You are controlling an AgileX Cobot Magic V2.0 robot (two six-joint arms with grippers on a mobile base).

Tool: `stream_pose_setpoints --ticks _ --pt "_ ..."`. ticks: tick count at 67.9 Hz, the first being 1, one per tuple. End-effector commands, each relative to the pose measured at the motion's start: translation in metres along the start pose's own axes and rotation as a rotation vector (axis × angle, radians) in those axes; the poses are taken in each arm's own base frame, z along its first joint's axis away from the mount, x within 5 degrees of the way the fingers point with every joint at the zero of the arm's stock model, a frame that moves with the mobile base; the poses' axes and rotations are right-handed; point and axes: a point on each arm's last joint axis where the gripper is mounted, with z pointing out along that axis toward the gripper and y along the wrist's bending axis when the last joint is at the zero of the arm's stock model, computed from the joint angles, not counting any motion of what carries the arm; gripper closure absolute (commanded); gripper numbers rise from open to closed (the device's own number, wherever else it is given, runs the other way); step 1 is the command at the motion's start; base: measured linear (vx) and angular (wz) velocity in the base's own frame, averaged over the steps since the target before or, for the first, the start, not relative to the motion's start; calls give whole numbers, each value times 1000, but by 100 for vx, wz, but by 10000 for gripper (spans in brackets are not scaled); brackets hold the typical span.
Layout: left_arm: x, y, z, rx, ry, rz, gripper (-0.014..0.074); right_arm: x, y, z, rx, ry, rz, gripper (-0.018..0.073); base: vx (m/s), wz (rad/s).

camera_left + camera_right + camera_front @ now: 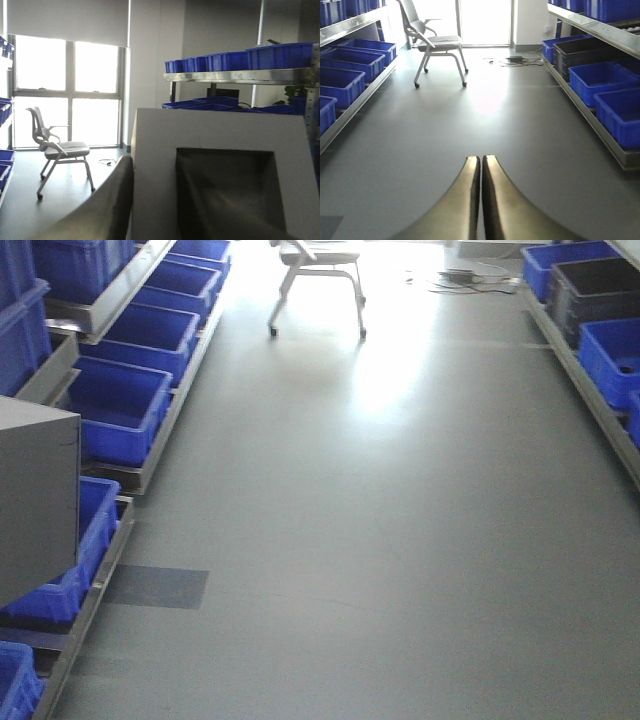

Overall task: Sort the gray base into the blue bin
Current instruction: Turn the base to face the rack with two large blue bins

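Our left gripper (pixel 152 167) grips the gray base (pixel 220 132) held high, likely for carrying to the blue bins (pixel 125 440) on the left. Our right gripper (pixel 481 161) is pinched closed and empty.

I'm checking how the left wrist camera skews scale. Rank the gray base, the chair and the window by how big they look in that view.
1. gray base, largest, though it is right up against the camera, which inflates it.
2. window.
3. chair.
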Motion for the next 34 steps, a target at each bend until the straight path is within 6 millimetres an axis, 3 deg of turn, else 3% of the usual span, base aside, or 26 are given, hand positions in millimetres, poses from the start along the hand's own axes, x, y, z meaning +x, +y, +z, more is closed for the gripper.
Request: stream_pose_setpoints --ticks 1,15,34 --pt "-18 0 0 -6 -123 -20 593 -5 0 1 6 -54 -19 564 34 40" --pt "-18 0 0 -6 -123 -20 593 -5 0 1 6 -54 -19 564 33 54" --pt "-18 0 0 -6 -123 -20 593 -5 0 1 6 -54 -19 564 27 75"
